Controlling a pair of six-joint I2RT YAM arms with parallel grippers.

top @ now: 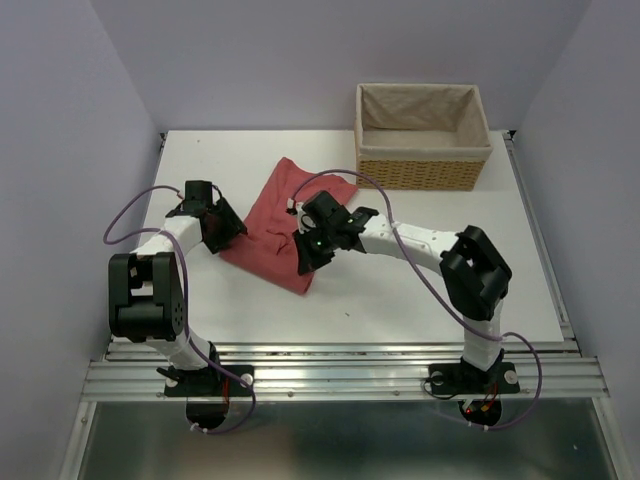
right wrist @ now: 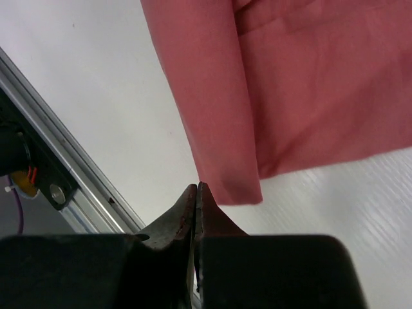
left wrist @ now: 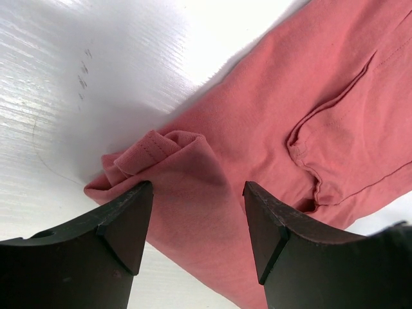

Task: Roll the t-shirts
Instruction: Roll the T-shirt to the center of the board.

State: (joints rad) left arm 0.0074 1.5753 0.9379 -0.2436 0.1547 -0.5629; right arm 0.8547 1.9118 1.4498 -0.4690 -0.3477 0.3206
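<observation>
One salmon-red t-shirt (top: 280,215) lies folded into a slanted strip in the middle of the white table (top: 400,300). At its left edge my left gripper (top: 233,230) stands open. In the left wrist view its fingers straddle the shirt's (left wrist: 257,116) bunched, hemmed corner, left gripper (left wrist: 198,193) just above the cloth. My right gripper (top: 306,262) hovers over the shirt's near end. The right wrist view shows this right gripper (right wrist: 196,187) shut with nothing between its fingers, just beside the shirt's (right wrist: 290,96) lower corner.
A wicker basket (top: 420,172) with a cloth lining stands at the table's back right. The metal rail (top: 340,375) of the near edge runs below the arms' bases. Purple cables loop off both arms.
</observation>
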